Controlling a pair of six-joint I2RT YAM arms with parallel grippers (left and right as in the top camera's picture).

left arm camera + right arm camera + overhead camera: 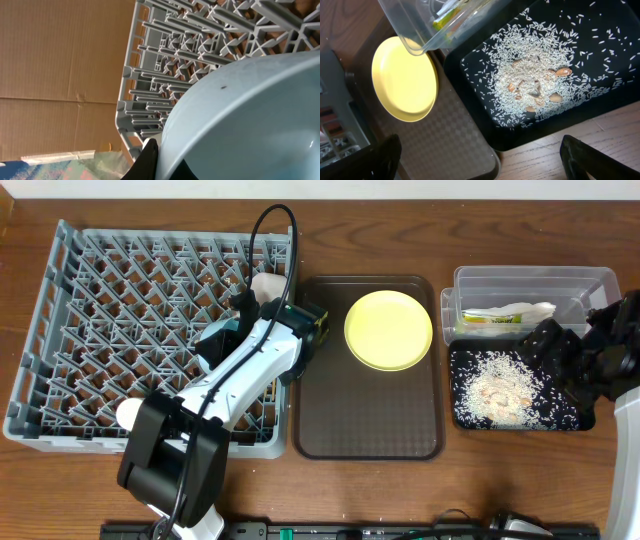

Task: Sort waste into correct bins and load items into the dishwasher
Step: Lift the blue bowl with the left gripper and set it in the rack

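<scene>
A dark wooden tabletop [380,240] carries four things. A large grey dish rack [110,310] sits at the left. A flat brown tray [370,415] lies just beside it. At the right, a clear tub [535,280] stands behind a shallow black tray [560,418].

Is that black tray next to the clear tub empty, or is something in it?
Not empty. The black tray holds a loose heap of rice-like crumbs spread across its floor.

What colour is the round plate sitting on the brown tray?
Pale yellow, plain with no pattern; the overhead view shows the plate best.
</scene>
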